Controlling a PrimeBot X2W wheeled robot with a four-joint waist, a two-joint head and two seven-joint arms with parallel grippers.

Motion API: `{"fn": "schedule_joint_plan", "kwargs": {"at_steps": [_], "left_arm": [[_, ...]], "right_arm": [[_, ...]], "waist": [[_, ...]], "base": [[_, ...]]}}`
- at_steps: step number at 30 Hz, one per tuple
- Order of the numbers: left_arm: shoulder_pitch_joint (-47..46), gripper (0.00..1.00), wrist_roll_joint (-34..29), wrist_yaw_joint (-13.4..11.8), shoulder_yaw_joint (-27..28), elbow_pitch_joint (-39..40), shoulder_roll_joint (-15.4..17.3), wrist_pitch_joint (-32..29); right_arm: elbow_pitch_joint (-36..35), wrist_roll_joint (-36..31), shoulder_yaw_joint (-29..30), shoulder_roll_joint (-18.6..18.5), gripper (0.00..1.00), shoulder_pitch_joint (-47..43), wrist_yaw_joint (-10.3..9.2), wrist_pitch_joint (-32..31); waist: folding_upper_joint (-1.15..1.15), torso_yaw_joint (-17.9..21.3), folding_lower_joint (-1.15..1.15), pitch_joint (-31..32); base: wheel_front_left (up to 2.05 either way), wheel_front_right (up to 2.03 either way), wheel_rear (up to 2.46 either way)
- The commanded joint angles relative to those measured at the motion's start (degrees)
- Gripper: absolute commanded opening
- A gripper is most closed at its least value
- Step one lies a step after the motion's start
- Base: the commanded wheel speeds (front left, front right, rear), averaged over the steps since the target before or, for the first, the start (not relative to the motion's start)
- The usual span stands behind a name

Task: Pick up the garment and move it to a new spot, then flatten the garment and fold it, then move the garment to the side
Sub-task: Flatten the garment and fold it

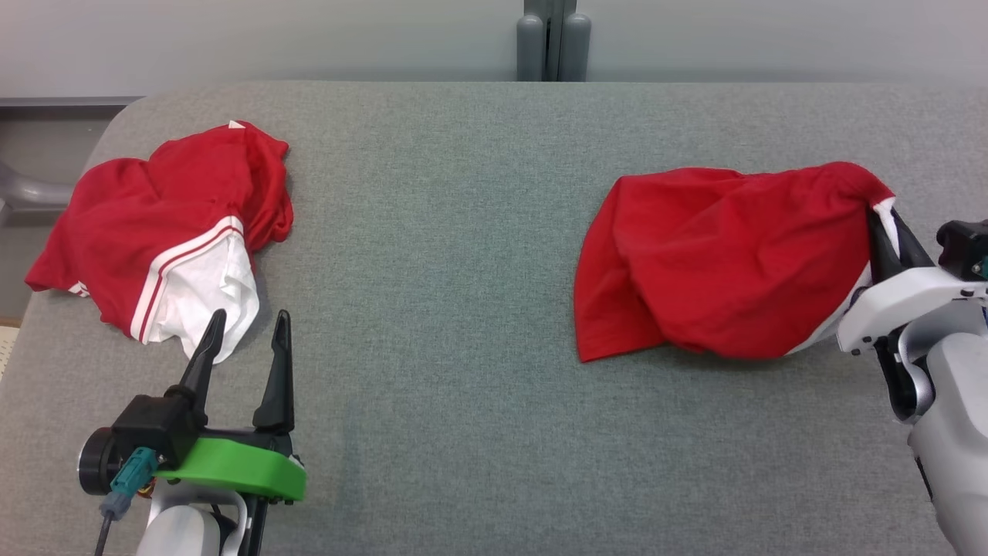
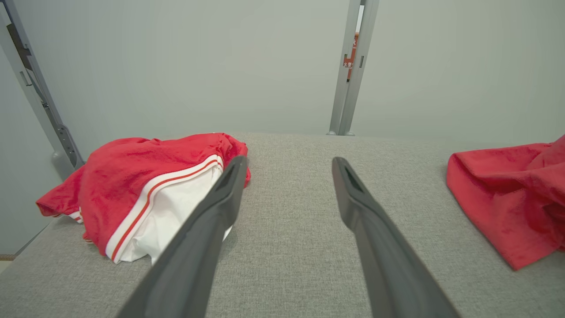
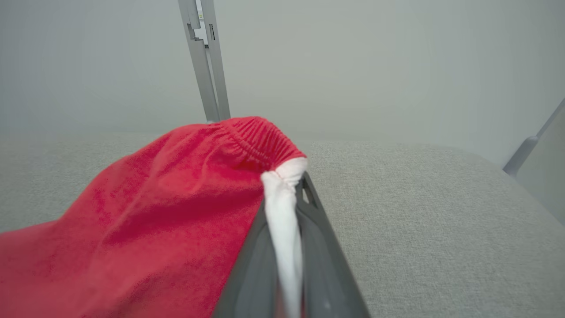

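A red garment (image 1: 718,262) lies bunched on the right of the grey table (image 1: 463,232). My right gripper (image 1: 886,220) is shut on its right edge, lifting a peak of cloth. In the right wrist view a white strip of the garment (image 3: 282,212) is pinched between the two dark fingers of the right gripper (image 3: 289,185), with the red elastic hem above it. The garment's edge (image 2: 507,198) also shows in the left wrist view. My left gripper (image 1: 247,340) stands open at the lower left, empty, its fingers (image 2: 229,185) pointing over bare table.
A second crumpled garment, red with a white panel and stripes (image 1: 170,232), lies at the table's left, just beyond my left fingertips; it is also in the left wrist view (image 2: 145,190). A grey post (image 1: 552,38) stands behind the table's far edge. The rounded left corner is close.
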State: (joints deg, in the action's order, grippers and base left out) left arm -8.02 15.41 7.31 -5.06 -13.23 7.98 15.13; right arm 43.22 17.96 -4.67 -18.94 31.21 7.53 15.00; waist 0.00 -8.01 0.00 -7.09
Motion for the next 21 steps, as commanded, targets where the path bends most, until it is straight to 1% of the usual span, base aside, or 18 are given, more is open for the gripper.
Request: {"fn": "schedule_joint_plan", "kwargs": {"at_steps": [1, 4, 8, 12, 16, 21], "left_arm": [[0.71, 1.0, -0.05, 0.22, 0.23, 0.05, -0.26, 0.03], [1.21, 1.0, 0.01, 0.23, 0.24, 0.04, -0.58, 0.03], [1.95, 1.0, 0.19, 0.25, 0.56, 0.07, -0.75, 0.03], [2.51, 1.0, 0.17, 0.26, 0.65, -0.1, -1.01, 0.03], [2.77, 1.0, 0.1, 0.27, 0.39, -0.31, -1.36, 0.03], [2.53, 1.0, 0.1, 0.29, -0.11, -0.57, -1.83, 0.03]], "right_arm": [[-1.94, -0.64, -0.49, 0.52, 0.0, 0.46, -0.07, 0.25], [-6.24, -1.44, -2.88, 2.06, 0.0, -0.55, -0.06, 0.25], [-11.15, -1.92, -7.8, 4.85, 0.0, -1.49, -0.06, 0.23], [-13.66, -2.0, -15.57, 8.12, 0.0, -1.69, -0.06, 0.22], [-12.77, -0.99, -23.36, 10.86, 0.0, -1.87, -0.06, 0.02], [-7.86, 0.99, -31.62, 14.13, 0.0, -1.7, -0.06, 0.0]], "waist": [[0.0, -0.07, 0.0, 0.57], [0.0, -0.5, 0.0, 1.31], [0.0, -1.17, 0.0, 2.19], [0.0, -2.41, 0.0, 2.83], [0.0, -4.17, 0.0, 3.0], [0.0, -6.51, 0.0, 2.45]], "base": [[0.0, 0.0, 0.0], [0.0, 0.0, 0.0], [0.0, 0.0, 0.0], [0.0, 0.0, 0.0], [0.0, 0.0, 0.0], [0.0, 0.0, 0.0]]}}
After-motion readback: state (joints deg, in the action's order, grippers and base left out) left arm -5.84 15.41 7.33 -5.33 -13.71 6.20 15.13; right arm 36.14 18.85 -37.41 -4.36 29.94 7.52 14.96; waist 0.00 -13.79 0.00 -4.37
